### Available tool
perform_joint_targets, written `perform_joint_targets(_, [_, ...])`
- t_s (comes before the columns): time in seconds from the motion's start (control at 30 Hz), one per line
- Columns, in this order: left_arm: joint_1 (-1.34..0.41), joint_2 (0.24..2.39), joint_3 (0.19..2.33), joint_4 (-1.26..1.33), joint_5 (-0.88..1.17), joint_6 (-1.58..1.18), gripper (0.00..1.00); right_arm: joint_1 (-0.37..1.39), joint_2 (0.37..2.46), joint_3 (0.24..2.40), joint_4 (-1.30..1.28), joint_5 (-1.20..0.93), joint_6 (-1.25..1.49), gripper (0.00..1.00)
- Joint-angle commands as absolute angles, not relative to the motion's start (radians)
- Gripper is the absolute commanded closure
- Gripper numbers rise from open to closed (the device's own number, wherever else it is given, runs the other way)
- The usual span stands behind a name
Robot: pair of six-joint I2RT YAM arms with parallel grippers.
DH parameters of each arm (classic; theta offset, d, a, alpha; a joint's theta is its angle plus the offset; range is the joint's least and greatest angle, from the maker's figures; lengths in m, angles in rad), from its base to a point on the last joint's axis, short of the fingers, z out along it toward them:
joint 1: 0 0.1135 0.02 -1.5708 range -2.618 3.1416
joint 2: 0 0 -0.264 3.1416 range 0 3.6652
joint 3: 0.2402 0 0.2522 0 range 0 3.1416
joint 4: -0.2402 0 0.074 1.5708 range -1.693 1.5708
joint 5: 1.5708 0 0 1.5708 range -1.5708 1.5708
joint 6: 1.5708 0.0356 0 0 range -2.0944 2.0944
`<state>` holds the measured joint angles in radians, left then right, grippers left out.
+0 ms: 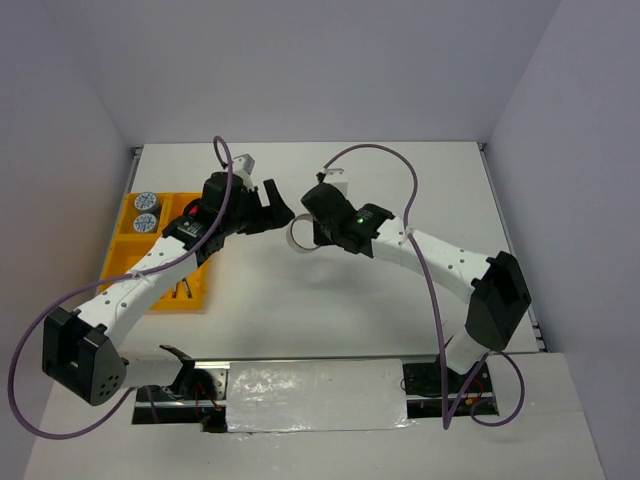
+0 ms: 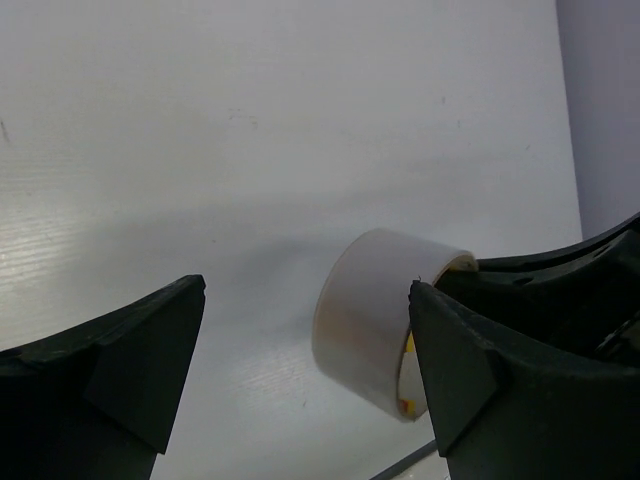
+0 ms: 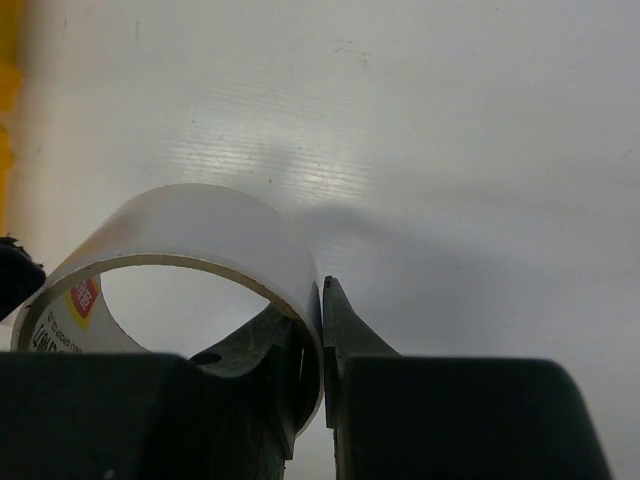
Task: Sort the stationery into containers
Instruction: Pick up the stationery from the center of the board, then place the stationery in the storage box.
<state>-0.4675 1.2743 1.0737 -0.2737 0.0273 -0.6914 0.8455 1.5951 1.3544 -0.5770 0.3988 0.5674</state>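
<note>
My right gripper [image 1: 308, 236] is shut on the wall of the silvery tape ring [image 1: 299, 237], one finger inside the ring and one outside [image 3: 318, 330], holding it above the white table. The ring [image 3: 190, 235] shows a red-yellow label inside. My left gripper [image 1: 272, 208] is open, its jaws spread wide, just left of the ring; in the left wrist view the ring [image 2: 375, 315] sits next to its right finger [image 2: 470, 360]. The yellow-orange tray [image 1: 128, 250] lies at the left, with two blue-white patterned rolls [image 1: 146, 211] in its far compartment and thin pens [image 1: 183, 289] in a near one.
The left arm crosses over the tray and hides much of it. White walls close the table at the back and both sides. A taped panel [image 1: 315, 395] and the arm bases sit at the near edge.
</note>
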Motion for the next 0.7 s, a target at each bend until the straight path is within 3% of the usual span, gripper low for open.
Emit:
perform_joint_targets(0.0, [-0.476,1.253,1.055,-0.157,0.069,-0.729,0.05,0.876,1.606,1.439,-0.609,0.465,0.595,1.00])
perform_joint_targets(0.23, [-0.477,1.244,1.022,-0.160,0.061,-0.729,0.12,0.893,1.664,1.483,-0.633,0.508,0.609,1.00])
perform_joint_targets(0.33, [-0.477,1.241,1.011,-0.173,0.054,-0.715,0.25,0.894,1.677,1.506,-0.635,0.509,0.606,1.00])
perform_joint_targets(0.47, [-0.477,1.258,1.002,-0.183,0.060,-0.701,0.57,0.893,1.669,1.523,-0.627,0.500,0.600,1.00])
perform_joint_targets(0.67, [-0.479,1.282,0.971,-0.126,0.129,-0.690,0.55,0.893,1.689,1.565,-0.624,0.446,0.583,1.00])
